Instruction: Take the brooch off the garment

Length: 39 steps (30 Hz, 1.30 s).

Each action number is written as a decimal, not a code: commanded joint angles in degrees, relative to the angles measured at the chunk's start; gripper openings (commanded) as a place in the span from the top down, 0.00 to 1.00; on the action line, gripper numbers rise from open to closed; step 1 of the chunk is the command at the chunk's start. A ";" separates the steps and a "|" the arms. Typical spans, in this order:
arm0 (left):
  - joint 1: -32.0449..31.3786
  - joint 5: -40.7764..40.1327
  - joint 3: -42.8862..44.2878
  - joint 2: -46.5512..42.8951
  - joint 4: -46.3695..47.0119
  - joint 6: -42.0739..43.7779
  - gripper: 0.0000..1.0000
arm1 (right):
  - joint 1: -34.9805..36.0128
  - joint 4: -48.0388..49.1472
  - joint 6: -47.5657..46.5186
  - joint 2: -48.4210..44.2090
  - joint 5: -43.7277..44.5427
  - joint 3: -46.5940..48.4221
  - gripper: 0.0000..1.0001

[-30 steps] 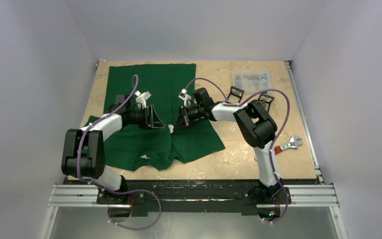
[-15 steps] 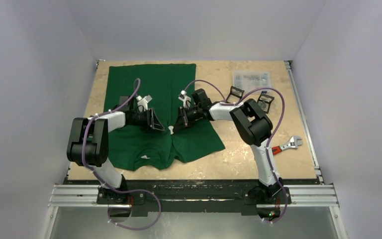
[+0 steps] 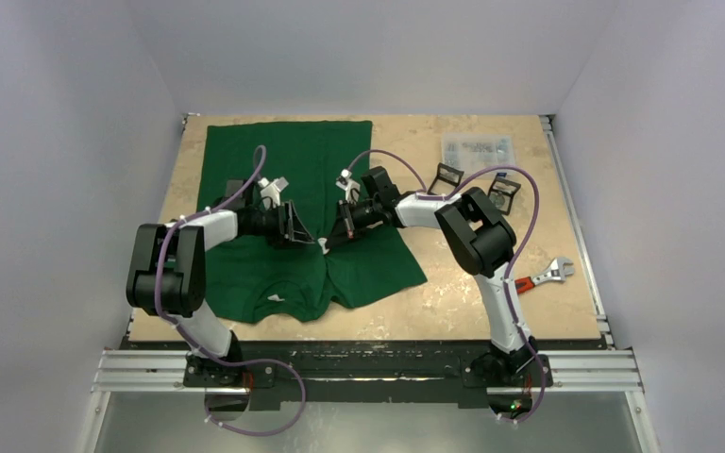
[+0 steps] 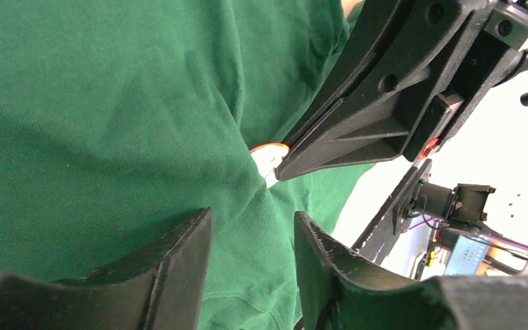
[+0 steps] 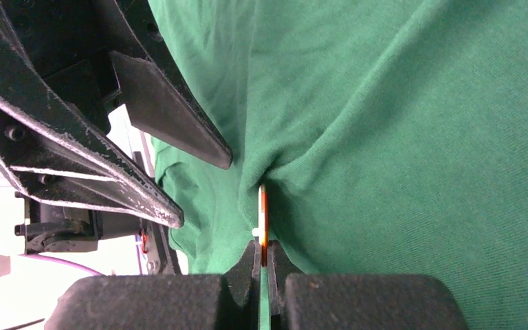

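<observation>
The dark green T-shirt (image 3: 283, 179) lies flat on the left half of the table. The brooch (image 3: 323, 245) is a thin white disc with an orange edge, standing on a pucker of the fabric near the shirt's middle. It also shows in the left wrist view (image 4: 267, 155) and edge-on in the right wrist view (image 5: 262, 213). My right gripper (image 3: 330, 240) is shut on the brooch (image 5: 262, 256). My left gripper (image 3: 300, 234) is open, just left of the brooch, with its fingers (image 4: 179, 275) low over the fabric and green cloth showing between them.
A clear plastic box (image 3: 477, 151) sits at the back right. Two small black holders (image 3: 446, 176) (image 3: 505, 193) stand near it. A wrench with a red handle (image 3: 547, 274) lies at the right edge. The shirt's neck label (image 3: 276, 297) faces the near edge.
My left arm's elbow has swung back and its gripper has come down a little. My right gripper stays shut on the brooch, hardly moved.
</observation>
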 commanded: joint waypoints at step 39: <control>-3.73 0.33 -4.53 -8.77 8.33 7.11 0.54 | 0.30 20.75 9.84 -6.81 -9.65 -6.02 1.00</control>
